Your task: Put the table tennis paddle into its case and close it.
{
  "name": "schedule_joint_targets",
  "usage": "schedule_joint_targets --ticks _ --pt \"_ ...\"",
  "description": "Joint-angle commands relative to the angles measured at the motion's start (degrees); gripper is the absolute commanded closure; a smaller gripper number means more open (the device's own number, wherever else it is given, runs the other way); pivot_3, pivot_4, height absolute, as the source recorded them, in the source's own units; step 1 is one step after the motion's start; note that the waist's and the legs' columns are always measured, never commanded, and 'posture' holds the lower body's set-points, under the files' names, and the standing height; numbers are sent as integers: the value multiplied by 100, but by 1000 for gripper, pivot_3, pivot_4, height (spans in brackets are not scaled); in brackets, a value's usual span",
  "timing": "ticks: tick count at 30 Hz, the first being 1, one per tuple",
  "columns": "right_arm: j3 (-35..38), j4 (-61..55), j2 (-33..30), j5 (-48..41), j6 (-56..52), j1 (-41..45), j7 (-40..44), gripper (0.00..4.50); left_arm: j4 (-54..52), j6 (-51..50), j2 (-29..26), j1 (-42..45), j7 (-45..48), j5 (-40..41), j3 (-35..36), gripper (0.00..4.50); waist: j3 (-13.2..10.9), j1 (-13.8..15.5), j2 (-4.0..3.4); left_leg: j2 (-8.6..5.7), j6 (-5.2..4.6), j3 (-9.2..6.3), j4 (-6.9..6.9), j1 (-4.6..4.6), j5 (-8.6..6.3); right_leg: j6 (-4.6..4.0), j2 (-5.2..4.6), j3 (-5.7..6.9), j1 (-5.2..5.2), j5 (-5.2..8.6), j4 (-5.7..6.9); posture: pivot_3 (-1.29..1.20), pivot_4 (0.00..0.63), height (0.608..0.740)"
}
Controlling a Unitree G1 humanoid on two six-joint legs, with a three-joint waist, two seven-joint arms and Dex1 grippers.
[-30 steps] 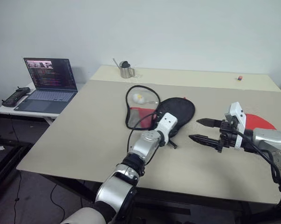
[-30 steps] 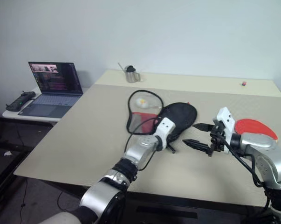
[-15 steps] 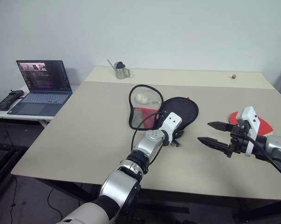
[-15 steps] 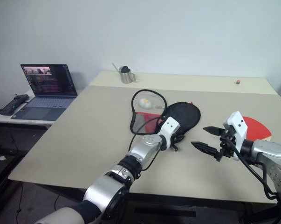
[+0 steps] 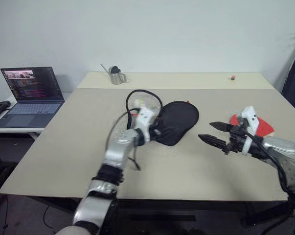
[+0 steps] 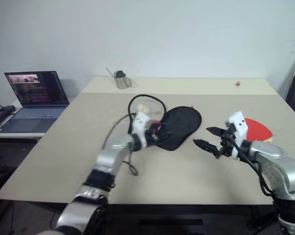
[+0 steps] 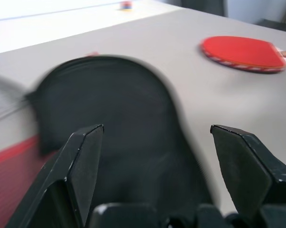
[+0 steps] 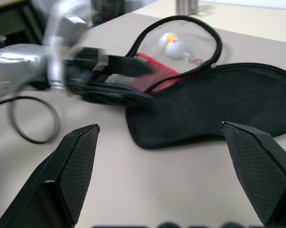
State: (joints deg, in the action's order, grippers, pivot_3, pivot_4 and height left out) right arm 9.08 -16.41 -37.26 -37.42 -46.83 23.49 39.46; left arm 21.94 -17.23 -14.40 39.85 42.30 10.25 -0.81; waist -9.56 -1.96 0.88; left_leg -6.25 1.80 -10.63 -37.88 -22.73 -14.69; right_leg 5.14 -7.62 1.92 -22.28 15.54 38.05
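Beige tabletop [image 5: 79,142] stretches out in front of me, with a pale wall behind it. Nearest to me, my right gripper [image 5: 215,134] hangs over the table on my right side, its two black fingers spread wide with nothing between them, pointing across toward the case [image 5: 174,121]. Just past that hand, close to the table's right edge, the paddle [image 5: 257,125] lies flat with its red face up, well apart from the case; my left wrist view shows it too, lying alone on bare table. In the middle of the table my left gripper [image 5: 154,130] sits low at the near edge of the case, blurred; the left wrist view shows its fingers [image 7: 83,161] standing apart over the black fabric, holding nothing. The case lies open: the black half is spread flat toward the right, and the mesh half with its red panel [image 8: 150,71] lies to the left of it, ringed by a black edge. A small white-and-yellow ball [image 8: 171,40] rests inside the mesh half. Farther back stands a metal cup [image 5: 116,76], and a tiny red thing [image 5: 233,77] lies near the far right edge. Off to my left, a laptop [image 5: 25,95] stands open on a lower side table.
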Motion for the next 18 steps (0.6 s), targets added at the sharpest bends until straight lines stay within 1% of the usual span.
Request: schedule_joint_targets --ticks 1,5,9,13,15,18 --pt "-101 96 192 61 -22 263 -250 0 -669 -103 -410 -199 324 414 347 580 0 23 0 -1 0 -3 -1 0 0 0 -1 1 1 0 -1 0 150 740" --pt "-359 359 574 152 -256 553 -662 0 -949 -277 -955 -462 610 798 746 580 0 87 0 -5 0 -7 -2 -6 0 0 -4 6 1 0 -7 0 150 740" --pt "-681 1000 1057 528 -559 983 -1281 0 -1231 -842 -1512 -634 1149 1574 1248 580 0 22 0 -1 1 -8 2 -5 0 -3 -2 2 -4 -1 -3 0 150 740" --pt "-824 1624 1529 876 -656 1271 -1757 0 -1484 -1265 -1863 -727 1507 1994 1318 580 0 11 -1 -1 1 -5 3 -3 0 -4 -1 -3 -5 -1 -3 0 150 740" --pt "-863 1970 1764 1078 -575 1422 -1969 0 -1593 -1318 -1975 -758 1587 2024 1264 580 -1 9 -2 -2 1 -3 3 -2 0 -4 -2 -7 -6 -1 -2 0 150 740" --pt "-861 2427 2079 1327 -382 1635 -2193 0 -1652 -1325 -1989 -742 1536 1998 1215 580 -1 9 -3 0 1 -4 4 -1 0 -5 0 -6 -7 -2 0 0 150 740"
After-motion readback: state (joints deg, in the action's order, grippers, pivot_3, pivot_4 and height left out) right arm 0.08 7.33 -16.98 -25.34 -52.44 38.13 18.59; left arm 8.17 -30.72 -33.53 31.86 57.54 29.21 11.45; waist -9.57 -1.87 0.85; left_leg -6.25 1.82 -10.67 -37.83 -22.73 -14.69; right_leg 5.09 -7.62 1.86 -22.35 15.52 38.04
